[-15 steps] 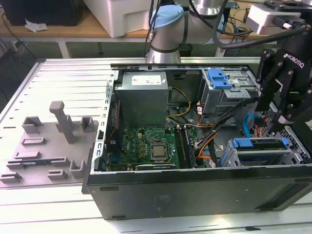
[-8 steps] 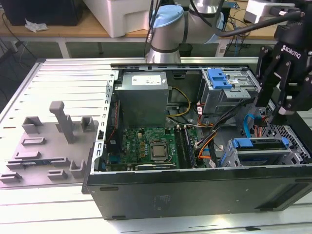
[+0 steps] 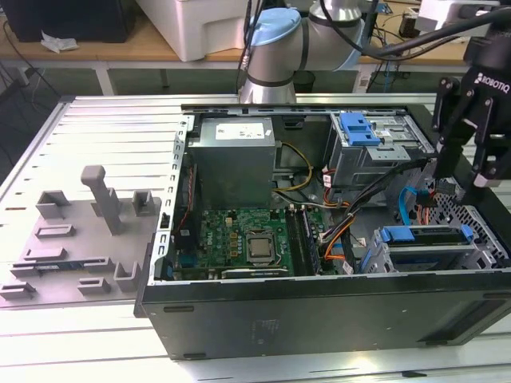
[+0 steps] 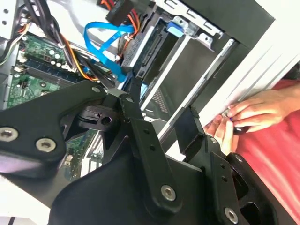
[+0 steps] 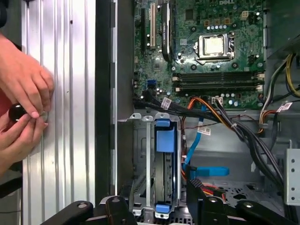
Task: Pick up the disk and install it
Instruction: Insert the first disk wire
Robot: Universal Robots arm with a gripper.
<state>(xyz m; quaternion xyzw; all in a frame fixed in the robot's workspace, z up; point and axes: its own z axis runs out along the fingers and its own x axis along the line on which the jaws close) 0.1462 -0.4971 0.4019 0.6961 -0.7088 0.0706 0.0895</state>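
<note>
The big black computer case [image 3: 319,319] lay open on its side on the grey metal table with long grooves [image 3: 120,136]. The flat silver disk with the blue plastic frame [image 3: 423,236] stood on its thin edge in a grey metal slot. That slot was inside the case, in the near corner on the exterior view's right. In the first wrist view the disk [image 5: 165,173] showed edge-on, with a blue tab at each end. In the second wrist view the disk [image 4: 147,47] sat in the same slot.

The black claw [image 3: 465,177] hung above that end of the case, over the disk and not touching it. Its two fingers were half open and held nothing. In both wrist views the claw [image 5: 158,201] [image 4: 161,98] had one finger on each side of the slot.

A second grey metal box with a blue plastic latch on top [image 3: 359,128] sat by the far edge of the case. The green board with the square silver chip [image 3: 239,235] lay in the middle of the case floor. A flat blue cable [image 5: 201,171] ran just beside the disk slot.

A person's two hands [image 5: 23,108] rested on the table beside the case's edge and pinched something small. A grey plastic tray with posts [image 3: 80,239] lay on the table near its edge on the exterior view's left.
</note>
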